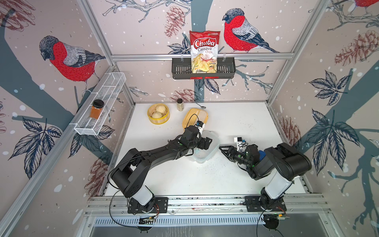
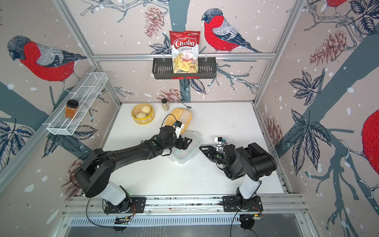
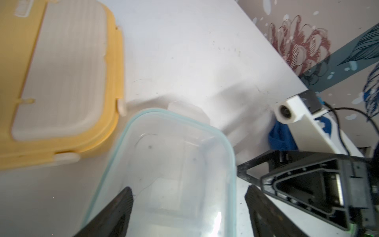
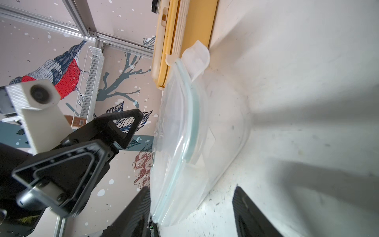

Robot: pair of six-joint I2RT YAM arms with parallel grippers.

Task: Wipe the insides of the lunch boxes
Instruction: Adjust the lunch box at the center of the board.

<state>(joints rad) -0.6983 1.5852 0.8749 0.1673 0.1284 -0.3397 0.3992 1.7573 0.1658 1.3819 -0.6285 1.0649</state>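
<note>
The clear lunch box [image 1: 209,155] is being shown in both top views lying in the middle of the white desk [image 1: 235,123], its green rim being picked out close up in the left wrist view. The left gripper [image 1: 207,142] is being held just over the box, jaws spread wide, nothing being pinched; in the left wrist view one rimmed side of the box is being seen between its two fingers [image 3: 117,209]. The right gripper [image 1: 222,149] is being pointed at the box's right edge from just beside it, jaws parted as well. In the right wrist view a corner of the box is being framed between its fingers [image 4: 246,209], and whether either finger is touching the rim cannot be told. The clear lid is sitting on the box. The yellow lunch box [image 1: 195,118] is being seen right behind the clear one, closed under its cream lid, the two lying just beside each other. Further back, a yellow steamer basket [image 1: 159,121] with two buns, a small spice jar [image 1: 180,104] and a spoon [image 1: 202,107] are being seen near the back wall. Dark specks [image 1: 211,166] are being shown scattered on the desk in front of the clear box
</note>
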